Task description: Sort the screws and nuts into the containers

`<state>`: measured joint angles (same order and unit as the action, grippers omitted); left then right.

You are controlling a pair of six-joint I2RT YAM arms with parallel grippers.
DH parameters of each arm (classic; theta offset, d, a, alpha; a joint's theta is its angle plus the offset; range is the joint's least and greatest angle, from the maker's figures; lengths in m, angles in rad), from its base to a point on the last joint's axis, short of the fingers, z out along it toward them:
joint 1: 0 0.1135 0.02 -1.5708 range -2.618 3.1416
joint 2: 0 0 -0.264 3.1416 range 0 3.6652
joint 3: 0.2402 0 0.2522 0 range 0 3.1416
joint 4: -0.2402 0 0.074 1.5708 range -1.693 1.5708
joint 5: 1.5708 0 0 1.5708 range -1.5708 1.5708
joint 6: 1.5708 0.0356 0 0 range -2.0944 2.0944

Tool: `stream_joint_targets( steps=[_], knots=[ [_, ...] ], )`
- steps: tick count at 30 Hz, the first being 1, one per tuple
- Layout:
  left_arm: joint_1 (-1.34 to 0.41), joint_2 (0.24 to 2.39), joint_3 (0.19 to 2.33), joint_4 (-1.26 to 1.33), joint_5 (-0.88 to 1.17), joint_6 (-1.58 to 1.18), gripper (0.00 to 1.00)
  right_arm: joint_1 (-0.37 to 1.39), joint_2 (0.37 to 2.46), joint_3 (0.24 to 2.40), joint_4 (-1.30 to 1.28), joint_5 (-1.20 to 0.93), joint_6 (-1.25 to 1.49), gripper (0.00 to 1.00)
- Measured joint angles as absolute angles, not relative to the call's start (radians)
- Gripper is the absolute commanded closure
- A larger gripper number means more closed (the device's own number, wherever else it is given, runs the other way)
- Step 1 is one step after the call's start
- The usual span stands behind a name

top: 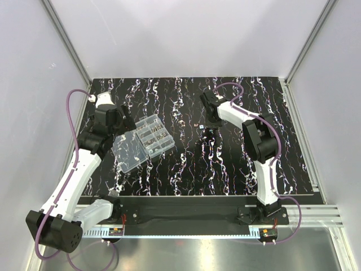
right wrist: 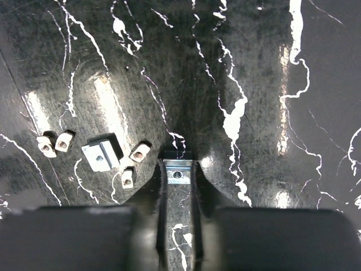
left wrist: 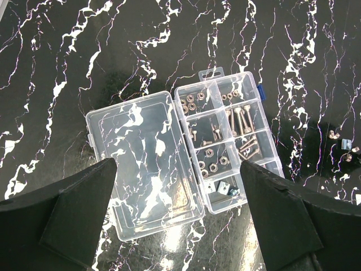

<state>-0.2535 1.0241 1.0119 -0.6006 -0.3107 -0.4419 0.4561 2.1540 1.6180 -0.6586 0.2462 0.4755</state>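
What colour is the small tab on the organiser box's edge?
The tab is blue; the left wrist view shows it best.

Organiser box [left wrist: 212, 73] lies on the left half of the table [top: 186, 169], its lid [left wrist: 144, 164] flat to the left of the compartments [left wrist: 262, 121], which hold screws [left wrist: 240, 119] and nuts [left wrist: 192, 101]. Loose nuts [right wrist: 140, 151] lie right of the box. One nut [right wrist: 176, 175] sits between the jaws of the right gripper [right wrist: 177, 167], apparently touching both.

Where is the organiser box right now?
Top view: the organiser box lies left of centre on the table, lid open toward the left arm, loose nuts to its right.
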Motion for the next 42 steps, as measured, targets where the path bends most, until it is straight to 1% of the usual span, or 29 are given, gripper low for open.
stream_joint_targets(
  steps=[5,12,15,18,23,26,33,42],
  knots=[
    [-0.253,1.024,1.012,-0.601,-0.311,-0.442,0.01,0.455,2.148,1.618,-0.673,0.245,0.48,0.99],
    [-0.253,1.024,1.012,-0.601,-0.311,-0.442,0.01,0.47,2.098,1.636,-0.758,0.241,0.474,0.99],
    [-0.253,1.024,1.012,-0.6,-0.311,-0.442,0.01,0.513,2.056,1.699,-0.773,0.219,0.461,0.98],
    [-0.253,1.024,1.012,-0.601,-0.311,-0.442,0.01,0.607,2.046,1.81,-0.764,0.188,0.436,0.97],
    [-0.253,1.02,1.012,-0.601,-0.311,-0.442,0.01,0.791,2.112,1.992,-0.739,0.084,0.389,0.97],
    [-0.253,1.015,1.012,-0.601,-0.311,-0.442,0.01,0.858,2.188,2.072,-0.744,0.028,0.364,0.96],
    [-0.253,1.002,1.012,-0.6,-0.311,-0.442,0.01,0.893,2.301,2.107,-0.779,-0.045,0.335,0.94],
    [-0.253,1.002,1.012,-0.6,-0.311,-0.442,0.01,0.913,2.308,2.107,-0.808,-0.072,0.325,0.94]
  ],
)
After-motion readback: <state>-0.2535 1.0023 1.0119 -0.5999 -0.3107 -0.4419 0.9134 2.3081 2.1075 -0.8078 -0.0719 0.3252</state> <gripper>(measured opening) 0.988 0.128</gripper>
